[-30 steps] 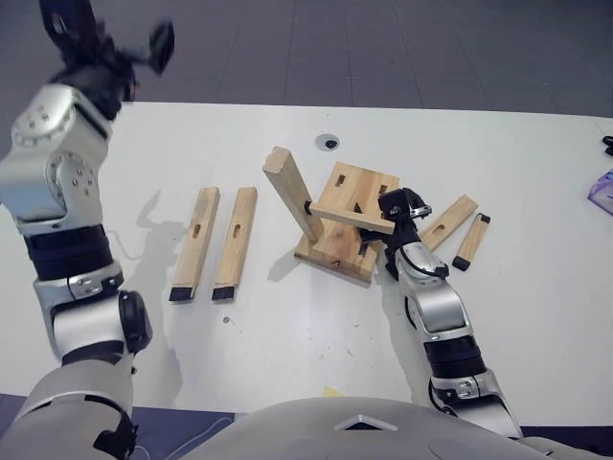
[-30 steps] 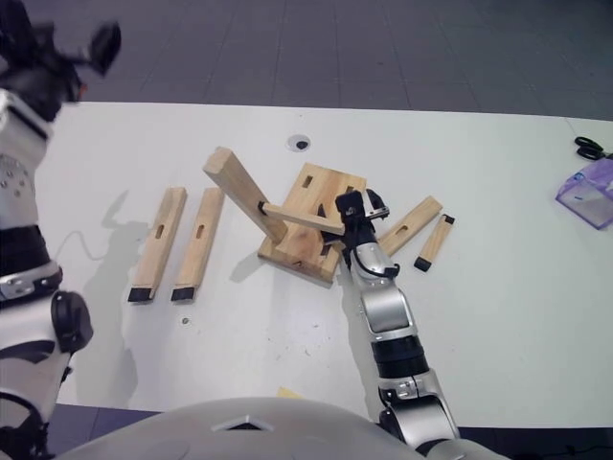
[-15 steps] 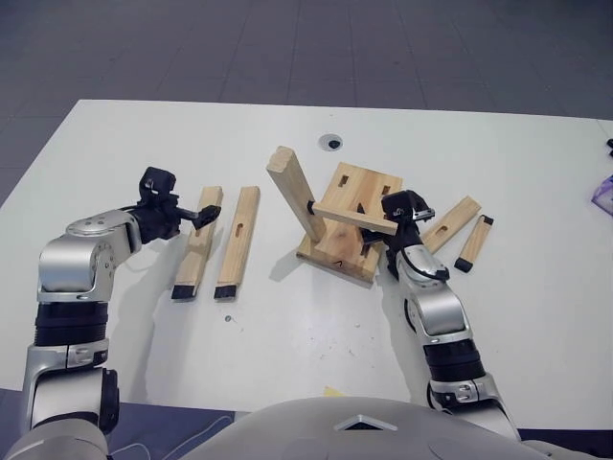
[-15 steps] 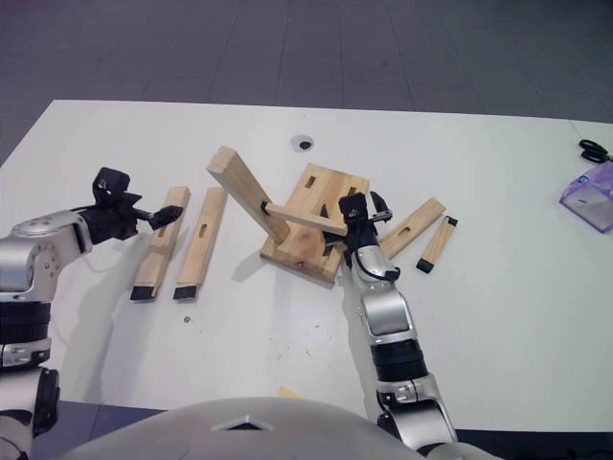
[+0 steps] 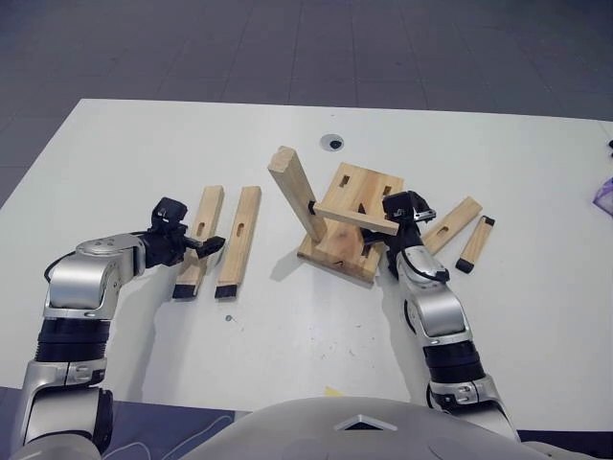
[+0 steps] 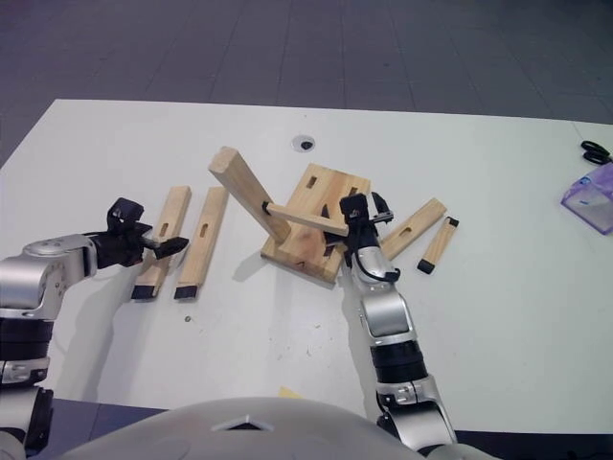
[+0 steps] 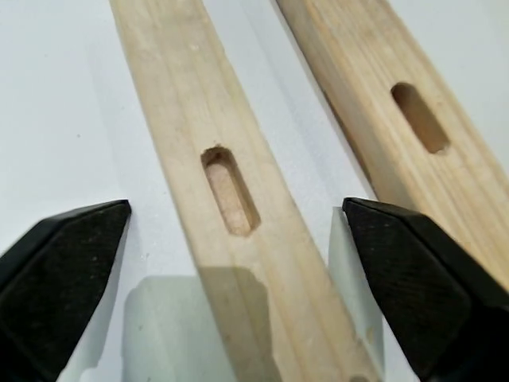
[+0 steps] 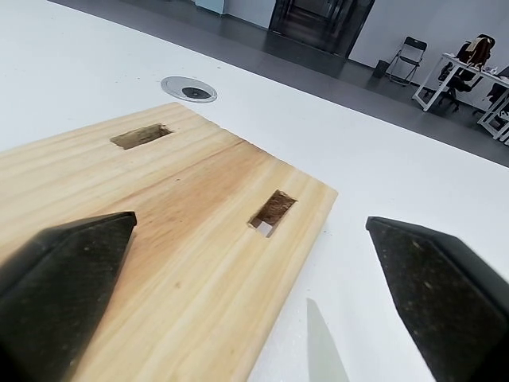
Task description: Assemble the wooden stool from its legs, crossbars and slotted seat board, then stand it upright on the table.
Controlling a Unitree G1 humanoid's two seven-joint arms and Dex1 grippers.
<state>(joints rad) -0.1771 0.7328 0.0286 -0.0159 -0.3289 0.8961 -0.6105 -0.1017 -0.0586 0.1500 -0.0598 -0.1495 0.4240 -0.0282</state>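
Observation:
The slotted seat board (image 5: 356, 196) lies tilted near the table's middle. One leg (image 5: 291, 188) stands slanted from it, and a crossbar (image 5: 352, 218) runs from that leg over the board. My right gripper (image 5: 403, 213) is open at the board's right edge, and the right wrist view shows the seat board (image 8: 159, 207) ahead of the right gripper (image 8: 250, 223). Two slotted legs (image 5: 198, 238) (image 5: 238, 238) lie side by side at the left. My left gripper (image 5: 199, 242) is open, its fingers either side of the leftmost leg (image 7: 191, 119), just above it.
Another slotted leg and a short crossbar lie right of the board. A round cable hole (image 5: 330, 143) sits behind it. A purple box (image 6: 589, 195) and scissors (image 6: 594, 149) are at the far right edge. The table's front is bare.
My left arm has come down from high at the left and moved along the leftmost leg toward its near end. The right arm and the board have stayed put.

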